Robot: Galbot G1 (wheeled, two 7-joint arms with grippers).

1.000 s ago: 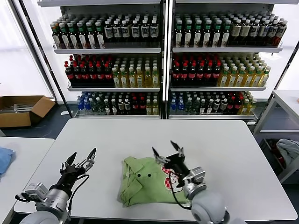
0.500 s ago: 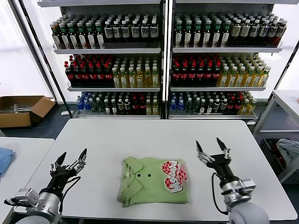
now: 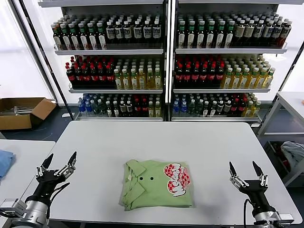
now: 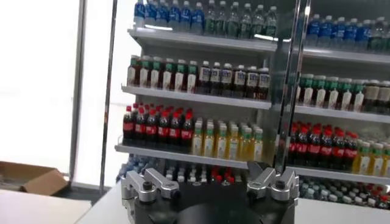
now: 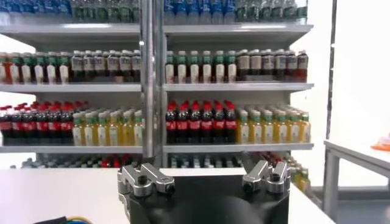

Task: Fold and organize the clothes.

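A light green collared shirt [image 3: 154, 185] lies folded into a compact rectangle near the front middle of the white table [image 3: 156, 142], its red-and-white checkered print facing up. My left gripper [image 3: 59, 161] hovers open over the table's front left corner, well away from the shirt. Over the front right part of the table, my right gripper [image 3: 246, 168] is open too, with nothing between its fingers. Both wrist views look toward the bottle shelves, and the shirt is out of view in them.
Shelves full of bottles [image 3: 164, 61] stand behind the table. A cardboard box [image 3: 21, 111] sits on the floor at the far left. A second table with blue cloth [image 3: 4, 161] adjoins on the left, and another table [image 3: 292, 102] stands at the right.
My right gripper has pulled off the shirt and moved out to the right front. The left gripper has drawn back to the left front corner. The shirt stays folded in place.
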